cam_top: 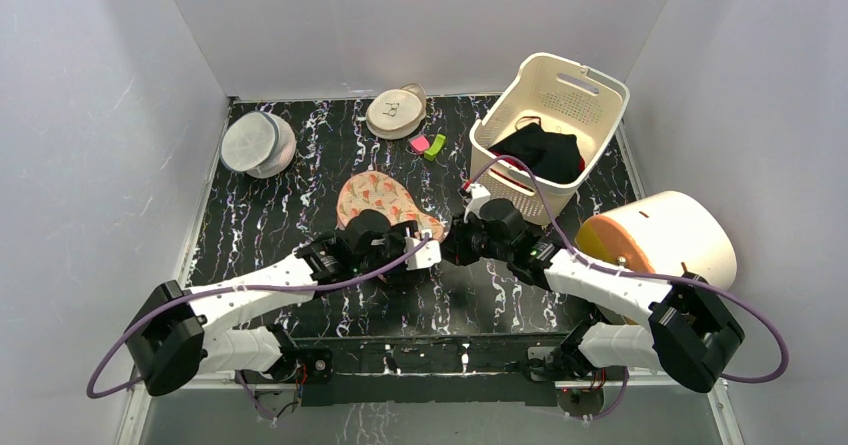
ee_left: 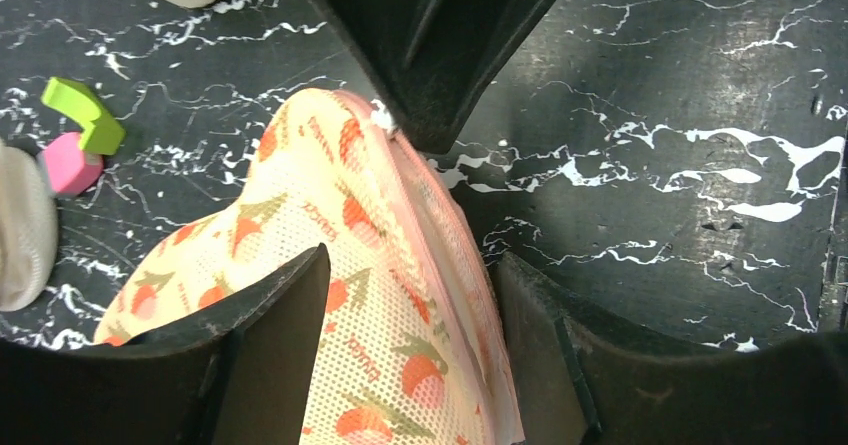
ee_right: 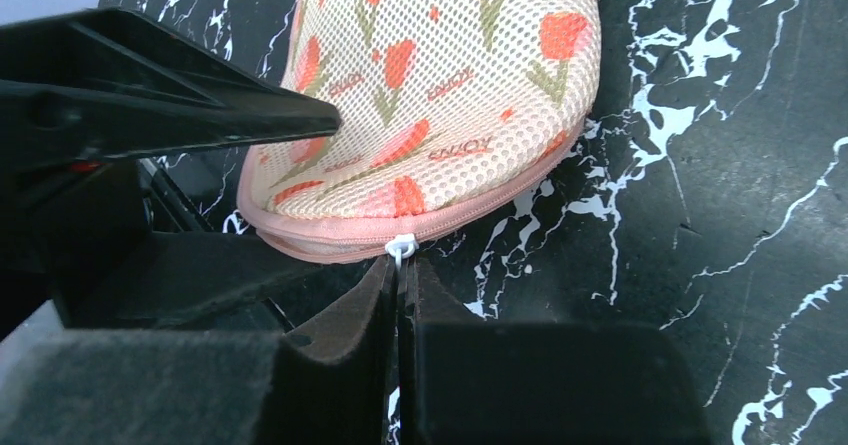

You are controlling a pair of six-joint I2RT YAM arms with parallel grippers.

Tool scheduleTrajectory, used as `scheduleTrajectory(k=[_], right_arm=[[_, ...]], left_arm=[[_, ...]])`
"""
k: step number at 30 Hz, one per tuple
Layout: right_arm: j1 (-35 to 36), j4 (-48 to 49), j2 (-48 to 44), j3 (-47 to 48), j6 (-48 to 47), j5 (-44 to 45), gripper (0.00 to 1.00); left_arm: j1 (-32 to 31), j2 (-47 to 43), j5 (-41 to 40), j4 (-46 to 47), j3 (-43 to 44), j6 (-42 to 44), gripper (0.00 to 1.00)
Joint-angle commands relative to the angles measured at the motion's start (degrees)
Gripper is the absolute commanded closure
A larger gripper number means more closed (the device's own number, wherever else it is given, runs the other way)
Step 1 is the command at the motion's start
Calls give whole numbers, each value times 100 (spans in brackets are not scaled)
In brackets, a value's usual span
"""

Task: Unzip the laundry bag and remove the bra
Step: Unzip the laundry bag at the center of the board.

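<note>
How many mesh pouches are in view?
3: the patterned laundry bag at centre, a grey-white domed pouch far left, a round beige pouch at the back. The basket could hide more.

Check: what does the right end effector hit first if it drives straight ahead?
The laundry bag, almost at once. The right end effector is shut on the white zipper pull at the bag's pink-trimmed edge, which lies directly ahead of its fingertips.

Both arms bend inward, tips close together. The left black gripper [ee_left: 410, 350] is part open around the pink mesh laundry bag [ee_right: 440, 85]. The right black gripper [ee_right: 400, 290] pinches the white zip pull [ee_right: 400, 247].
</note>
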Motion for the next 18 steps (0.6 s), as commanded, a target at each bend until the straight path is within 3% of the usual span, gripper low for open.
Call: scheduleTrajectory(k=[1,7,14,18], right_arm=[[88,430,18,200,89,-122,100],[94,448,-43,151,107,-126,100],[93,377,-268,70,99,114,100],[31,0,-286,52,212,653,100]], left_arm=[[18,159,323,-17,220,-115,40],[13,419,136,-115,335,-138,54],[12,374,-337,-142,353,2,100],[17,100,-645,2,176,75,100]])
